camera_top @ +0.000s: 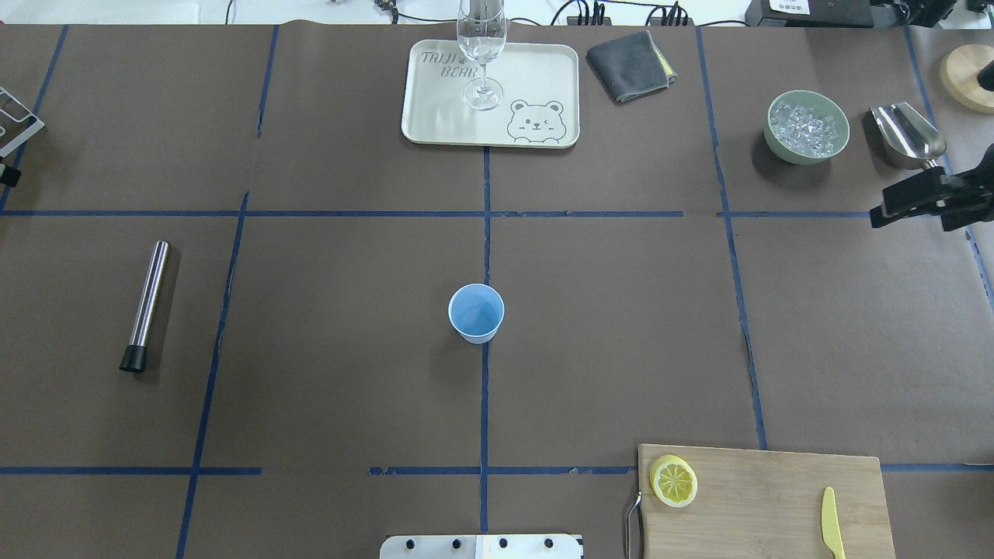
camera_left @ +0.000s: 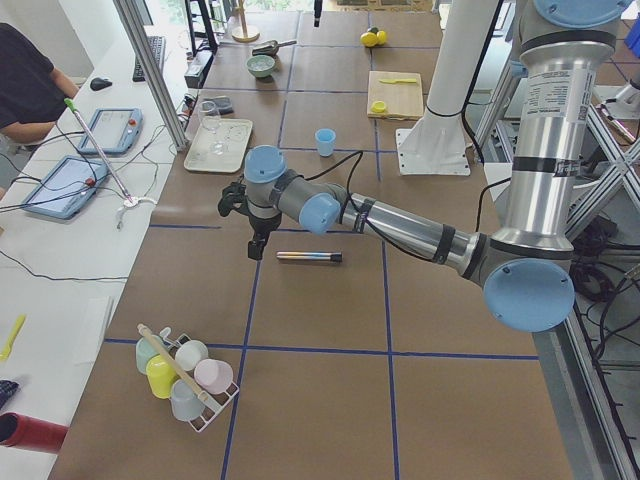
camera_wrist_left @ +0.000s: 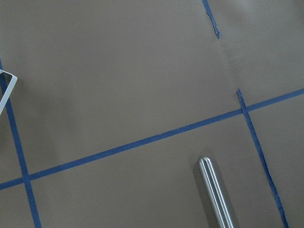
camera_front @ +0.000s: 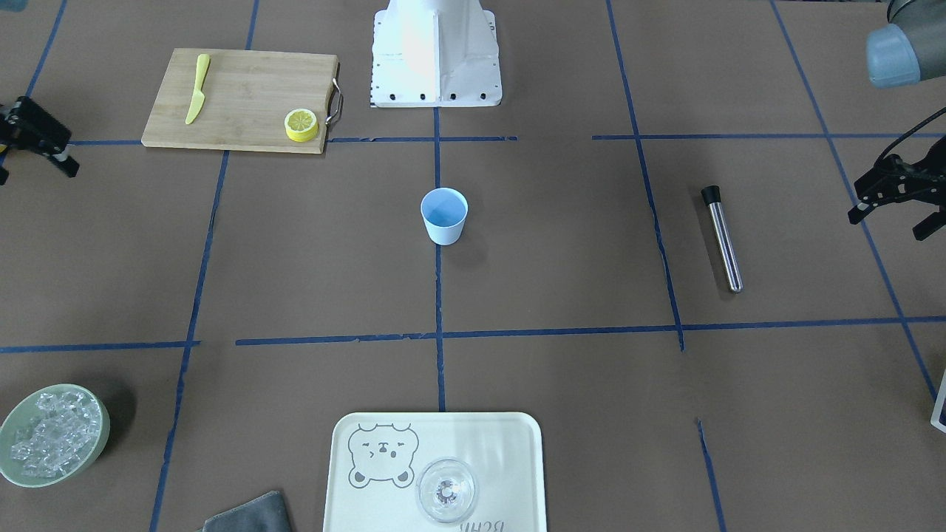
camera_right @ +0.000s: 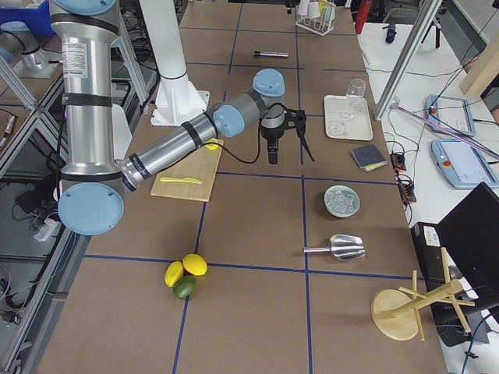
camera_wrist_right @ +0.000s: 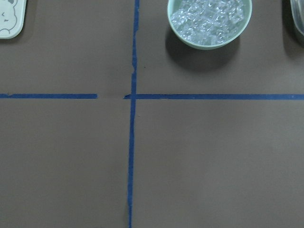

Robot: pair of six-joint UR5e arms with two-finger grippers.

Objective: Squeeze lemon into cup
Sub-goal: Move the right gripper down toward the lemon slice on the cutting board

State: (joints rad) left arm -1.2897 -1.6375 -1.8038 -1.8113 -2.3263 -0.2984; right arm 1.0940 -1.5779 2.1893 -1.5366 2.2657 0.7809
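A yellow lemon slice (camera_front: pixel 301 124) lies at the corner of a wooden cutting board (camera_front: pixel 244 103); it also shows in the overhead view (camera_top: pixel 673 480). The light-blue cup (camera_front: pixel 444 215) stands upright and empty at the table's middle (camera_top: pixel 476 312). My left gripper (camera_front: pixel 887 225) hangs open and empty at the table's left side, far from both. My right gripper (camera_front: pixel 35 168) is open and empty at the right side (camera_top: pixel 912 220), beyond the board. Neither wrist view shows fingers, lemon or cup.
A yellow knife (camera_front: pixel 196 89) lies on the board. A steel tube with a black cap (camera_top: pixel 145 304) lies on the left. A green bowl of ice (camera_top: pixel 806 126), a metal scoop (camera_top: pixel 905 136), a grey cloth (camera_top: pixel 630 66) and a tray (camera_top: pixel 443 116) holding a clear glass (camera_top: pixel 481 46) stand along the far edge.
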